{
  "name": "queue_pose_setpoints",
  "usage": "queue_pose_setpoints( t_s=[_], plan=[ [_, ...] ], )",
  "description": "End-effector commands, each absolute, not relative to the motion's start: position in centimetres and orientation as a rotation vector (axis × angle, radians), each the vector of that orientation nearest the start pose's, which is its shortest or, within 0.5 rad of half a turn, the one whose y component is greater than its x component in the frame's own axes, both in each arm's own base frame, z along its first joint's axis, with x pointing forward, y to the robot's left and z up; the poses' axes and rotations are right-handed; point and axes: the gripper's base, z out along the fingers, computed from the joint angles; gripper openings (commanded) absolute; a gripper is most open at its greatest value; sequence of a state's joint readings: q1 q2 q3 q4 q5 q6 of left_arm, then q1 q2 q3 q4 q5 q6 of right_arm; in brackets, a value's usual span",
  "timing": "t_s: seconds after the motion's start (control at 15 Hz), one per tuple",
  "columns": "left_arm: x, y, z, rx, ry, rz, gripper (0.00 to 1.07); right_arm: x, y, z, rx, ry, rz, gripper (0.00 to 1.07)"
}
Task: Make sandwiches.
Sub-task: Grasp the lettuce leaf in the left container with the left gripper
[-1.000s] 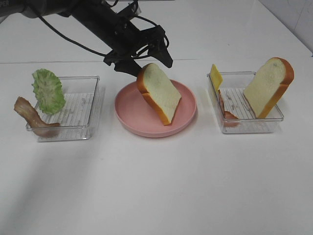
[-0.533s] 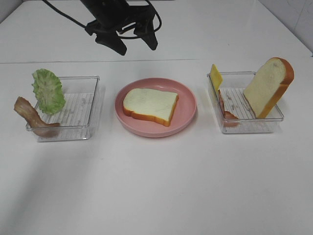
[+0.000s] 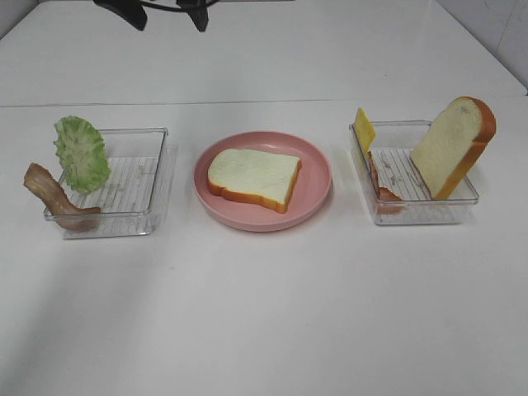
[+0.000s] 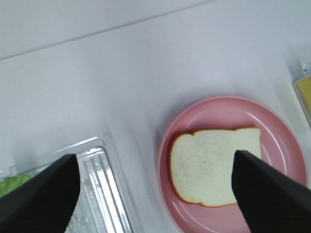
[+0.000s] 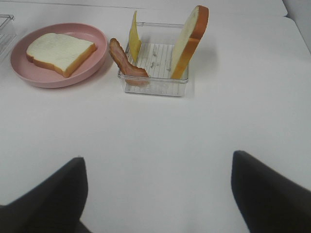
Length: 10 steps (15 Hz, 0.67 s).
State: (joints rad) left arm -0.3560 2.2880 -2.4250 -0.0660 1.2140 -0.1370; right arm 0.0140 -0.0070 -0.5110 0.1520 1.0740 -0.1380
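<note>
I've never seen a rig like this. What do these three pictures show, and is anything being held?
It is a robot with two arms, each ending in a two-fingered gripper. One picture comes from a camera high above; the others from a camera on each wrist, where the black shapes are fingers. The left gripper and right gripper are open, holding nothing. A pink plate carries a flat bread slice. The left tray has lettuce and a bacon strip; the right tray has cheese, bacon and a second bread slice standing tilted.
</note>
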Motion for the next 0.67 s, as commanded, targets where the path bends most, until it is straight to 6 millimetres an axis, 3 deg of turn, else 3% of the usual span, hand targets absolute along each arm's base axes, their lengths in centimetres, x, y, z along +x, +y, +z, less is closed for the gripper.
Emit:
queue_pose_setpoints(
  t_s=[0.07,0.2,0.27,0.33,0.67],
  plan=[
    [46.1,-15.9,33.8,0.208,2.576,-0.226,0.80,-1.0,1.2,27.9,-0.160,2.006,0.105,0.77],
    [46.1,-13.9,34.8,0.152,2.562,-0.245,0.80,-1.0,1.2,28.0,-0.160,2.007,0.106,0.77],
    [46.2,-11.9,35.2,0.093,2.565,-0.253,0.80,-1.0,1.2,28.0,-0.160,2.007,0.106,0.77],
    [46.3,-11.3,35.1,0.079,2.570,-0.247,0.80,-1.0,1.2,28.0,-0.160,2.007,0.106,0.77],
    [46.7,-7.9,31.1,-0.016,2.717,-0.186,0.77,-1.0,1.2,28.0,-0.160,2.007,0.106,0.77]
  ],
)
